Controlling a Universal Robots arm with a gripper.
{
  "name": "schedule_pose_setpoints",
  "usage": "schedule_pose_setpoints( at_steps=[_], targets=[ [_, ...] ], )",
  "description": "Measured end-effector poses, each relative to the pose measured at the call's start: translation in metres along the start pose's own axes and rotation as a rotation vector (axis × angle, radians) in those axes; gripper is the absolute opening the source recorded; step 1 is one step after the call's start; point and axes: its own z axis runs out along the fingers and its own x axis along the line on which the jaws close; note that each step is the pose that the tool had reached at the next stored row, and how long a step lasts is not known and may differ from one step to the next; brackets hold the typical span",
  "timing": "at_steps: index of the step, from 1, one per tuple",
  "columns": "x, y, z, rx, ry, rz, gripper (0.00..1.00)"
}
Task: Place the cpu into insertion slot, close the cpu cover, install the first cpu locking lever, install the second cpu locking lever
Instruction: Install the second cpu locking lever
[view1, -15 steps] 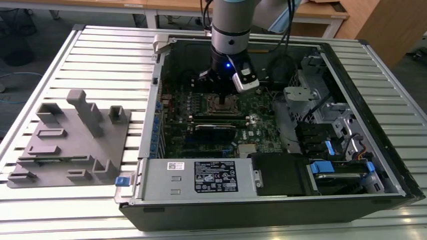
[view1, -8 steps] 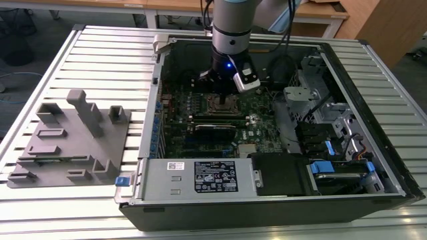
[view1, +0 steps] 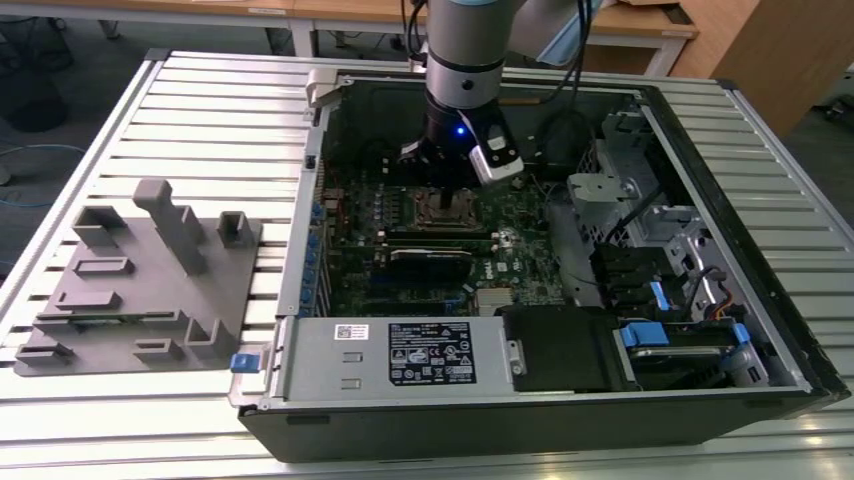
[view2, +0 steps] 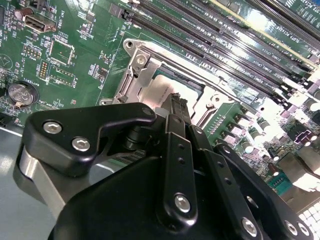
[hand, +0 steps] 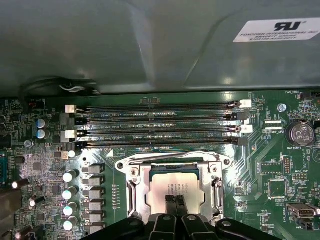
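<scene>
The gripper (hand: 175, 204) hangs low over the insertion slot (hand: 174, 187) in the green motherboard (hand: 260, 150) of the open computer case (view1: 747, 330), and in both wrist views its two black fingers (hand: 170, 205) stand pressed together, clenched with nothing between them. The cpu (hand: 172, 189) lies flat inside the slot with its pale silver face up. The cpu cover (hand: 134, 186) frames the chip and seems to lie down over it, though the fingertips hide part of it.
</scene>
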Motion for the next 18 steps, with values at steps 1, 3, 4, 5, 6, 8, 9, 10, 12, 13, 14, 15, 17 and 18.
schedule_pose_setpoints(
  at_steps=[1,3,4,5,6,8,9,10,12,13,14,15,17,18],
  targets=[
    [0.0,0.0,0.0,-0.0001,0.0,0.0,0.11],
    [0.0,0.0,0.0,0.0,0.0,0.0,0.11],
    [0.0,0.0,0.0,0.0,0.0001,0.0,0.11],
    [0.0,0.0,0.0,0.0,0.0,-0.001,0.11],
    [0.0,0.0,0.0,-0.0002,0.0,-0.001,0.11],
    [0.0,0.0,-0.0011,0.0003,0.0002,-0.001,0.11],
    [0.0,0.0,-0.0021,0.0001,0.0001,0.0,0.11],
    [-0.0001,0.0001,-0.0033,0.0,0.0,0.0,0.11],
    [-0.0001,0.0002,-0.0063,0.0,0.0,0.0,0.11],
    [-0.0002,0.0002,-0.0078,0.0,0.0,-0.001,0.11],
    [-0.0002,0.0002,-0.0092,0.0,0.0001,0.0,0.11],
    [-0.0002,0.0003,-0.0105,-0.0001,0.0,0.0,0.11],
    [-0.0003,0.0003,-0.0114,-0.0001,0.0,-0.001,0.11],
    [-0.0003,0.0003,-0.0115,0.0,0.0,-0.001,0.11]
  ],
)
